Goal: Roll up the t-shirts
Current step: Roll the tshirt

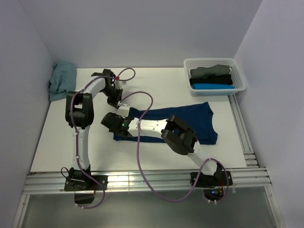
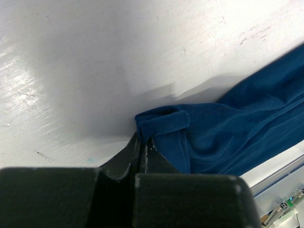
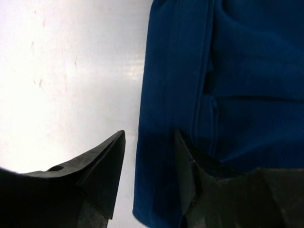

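navy t-shirt | left fingers clenched on its corner | right fingers apart, straddling the edge | advice: grip level with left, keep cloth taut, roll evenly

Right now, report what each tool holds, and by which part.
Right tool: open astride the dark navy blue cloth t-shirt's edge, holding nothing. Left tool: shut against that shirt's folded corner; whether it pinches cloth cannot be told.

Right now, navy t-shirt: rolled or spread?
Spread, not rolled: navy t-shirt lies flat; it is folded into a long strip, one corner pinched in left fingers.
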You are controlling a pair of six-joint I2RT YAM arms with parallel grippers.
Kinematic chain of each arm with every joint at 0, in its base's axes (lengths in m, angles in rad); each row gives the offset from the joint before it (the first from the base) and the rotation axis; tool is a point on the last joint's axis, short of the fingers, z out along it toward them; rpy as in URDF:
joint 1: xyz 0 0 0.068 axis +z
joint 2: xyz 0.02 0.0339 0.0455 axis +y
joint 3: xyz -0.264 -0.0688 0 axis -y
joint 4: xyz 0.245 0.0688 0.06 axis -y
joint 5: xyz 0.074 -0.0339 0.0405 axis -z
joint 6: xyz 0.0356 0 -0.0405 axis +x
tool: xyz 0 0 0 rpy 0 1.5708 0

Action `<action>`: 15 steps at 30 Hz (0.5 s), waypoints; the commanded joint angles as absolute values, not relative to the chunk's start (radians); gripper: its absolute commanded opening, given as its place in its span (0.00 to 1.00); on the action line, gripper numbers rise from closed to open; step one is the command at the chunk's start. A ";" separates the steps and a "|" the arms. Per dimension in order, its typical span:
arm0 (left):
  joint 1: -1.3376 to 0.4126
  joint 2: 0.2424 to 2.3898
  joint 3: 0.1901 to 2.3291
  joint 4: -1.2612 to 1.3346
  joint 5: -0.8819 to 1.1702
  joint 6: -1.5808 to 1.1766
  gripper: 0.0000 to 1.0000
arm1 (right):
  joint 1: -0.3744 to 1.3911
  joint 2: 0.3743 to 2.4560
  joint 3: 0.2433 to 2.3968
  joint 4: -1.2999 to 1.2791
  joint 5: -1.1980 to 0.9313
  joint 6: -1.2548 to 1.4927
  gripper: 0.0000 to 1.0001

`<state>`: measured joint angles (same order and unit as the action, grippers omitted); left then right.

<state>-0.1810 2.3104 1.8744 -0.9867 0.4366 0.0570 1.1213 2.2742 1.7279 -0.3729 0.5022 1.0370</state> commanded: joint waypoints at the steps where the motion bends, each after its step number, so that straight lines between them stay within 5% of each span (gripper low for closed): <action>1: -0.195 2.318 1.901 -0.971 0.419 0.046 0.00 | 1.164 2.244 1.742 -0.489 0.505 1.060 0.54; 15: -0.195 2.332 1.896 -0.965 0.420 0.046 0.00 | 1.195 2.367 1.888 -0.767 0.539 1.104 0.57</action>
